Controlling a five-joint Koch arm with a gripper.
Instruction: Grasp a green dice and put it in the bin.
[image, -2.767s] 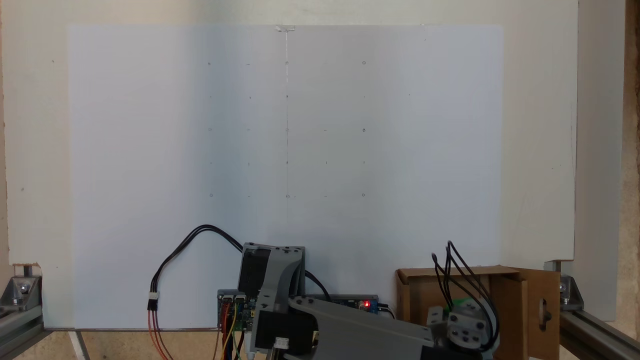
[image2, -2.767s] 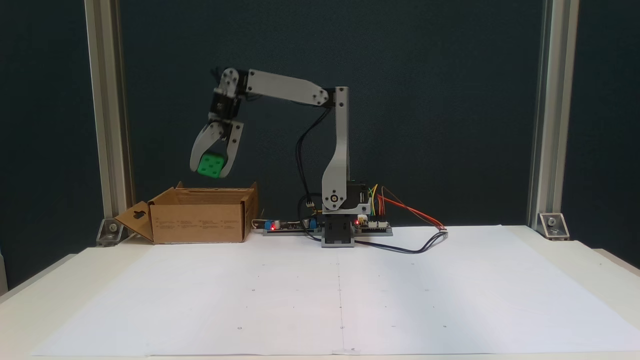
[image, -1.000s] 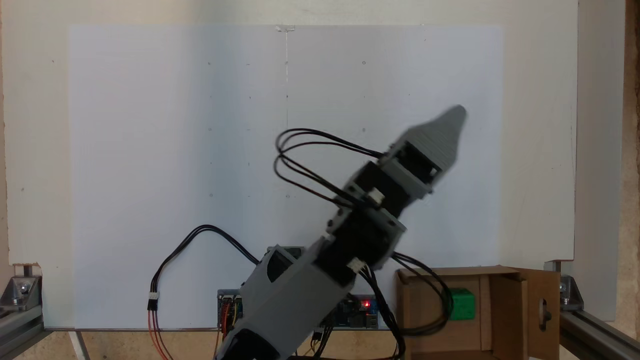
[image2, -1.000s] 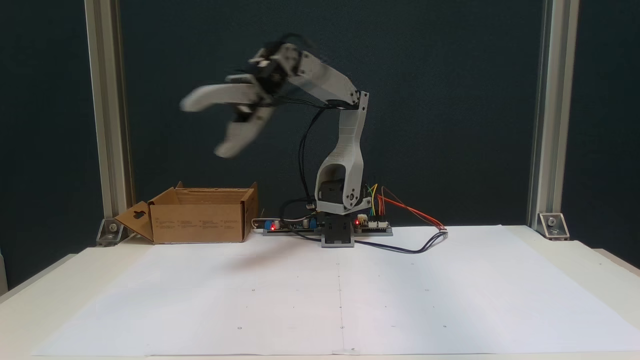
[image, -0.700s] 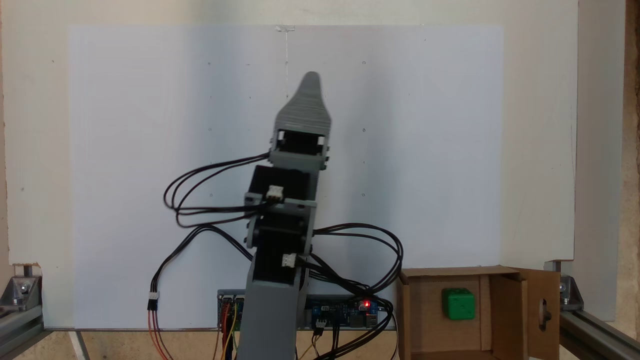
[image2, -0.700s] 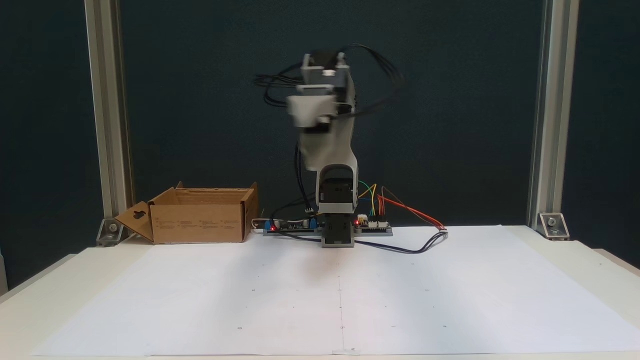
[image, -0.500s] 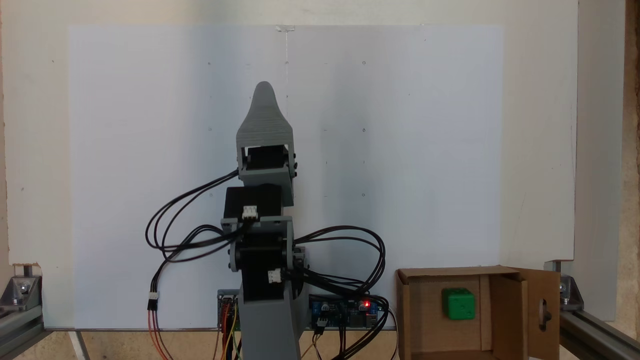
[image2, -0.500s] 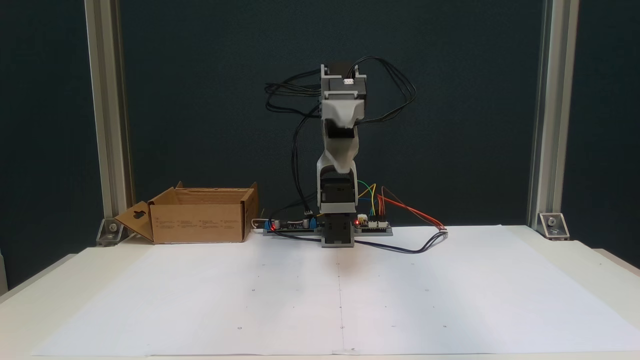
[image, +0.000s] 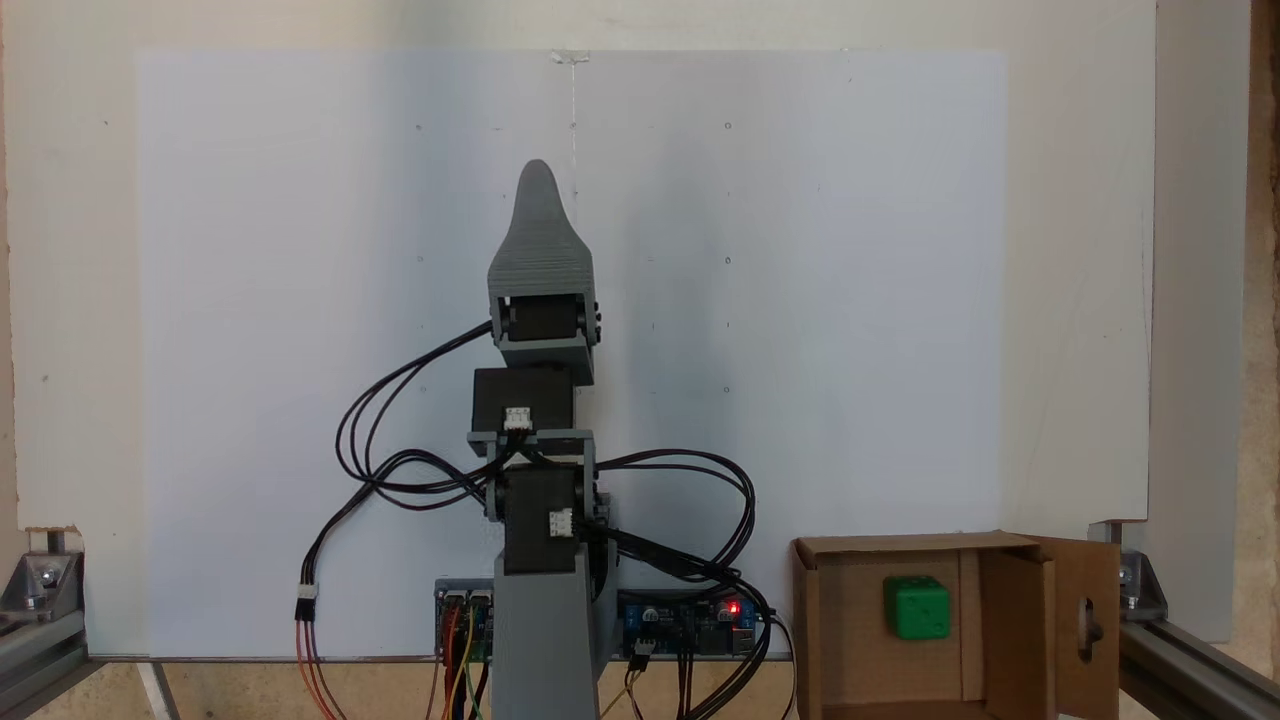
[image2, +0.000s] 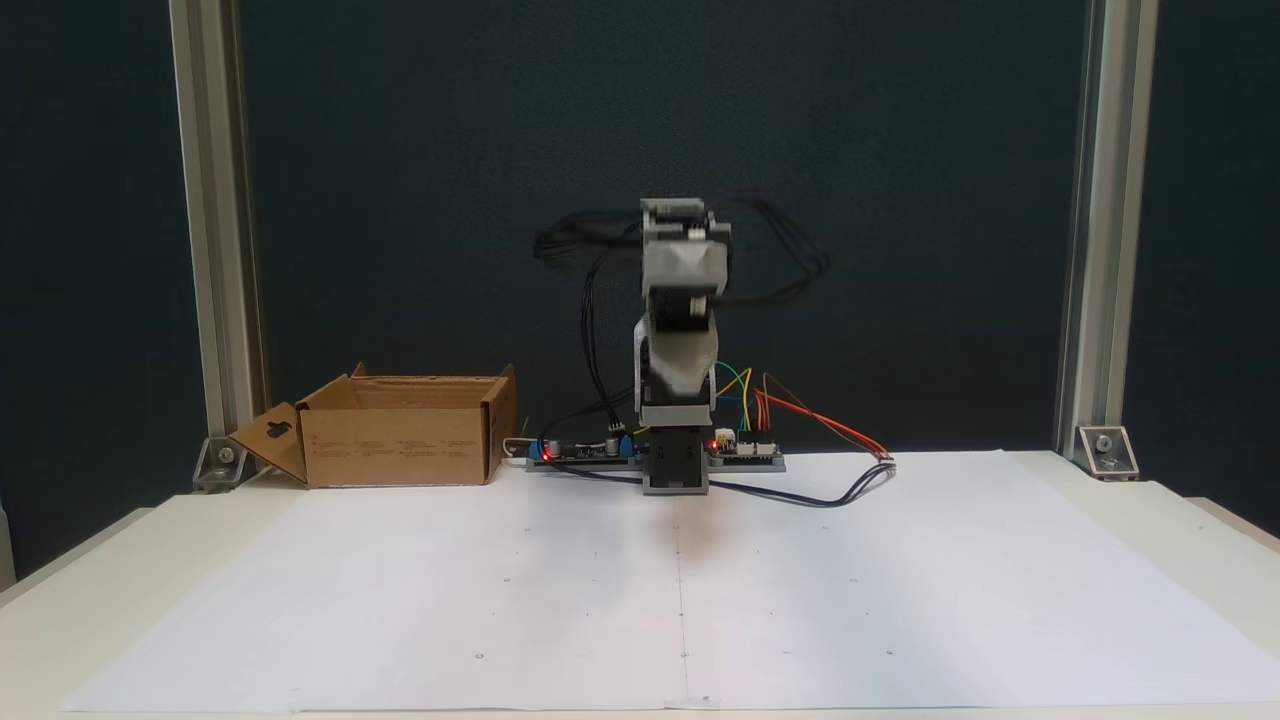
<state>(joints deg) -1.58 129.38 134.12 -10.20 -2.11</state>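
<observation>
Pointing away from my base over the middle of the paper sheet (image: 800, 300), my fingers (image: 538, 195) carry nothing. From above, one finger lies over the other so that a single grey tip shows, and in the front view my gripper (image2: 683, 375) faces the camera head-on and blurred, so I cannot tell whether the fingers are apart or together. My arm (image: 540, 480) reaches forward from its base, its black cables (image: 400, 450) looping out to either side.

Well away from me, at the edge of the tabletop (image2: 1200, 520), stands the bin (image: 840, 620). The green dice (image: 916, 606) lies on its floor, square to the walls, near the middle and touching no wall that I can see. In the front view the bin (image2: 400, 440) hides it behind its side, with the keyhole flap (image2: 272, 440) hanging open.

I judge the task done: the dice is grasped no more and rests inside the bin. Nothing seems left but to settle my arm at rest, clear of the bin and of the electronics boards (image: 690, 620) at my base.
</observation>
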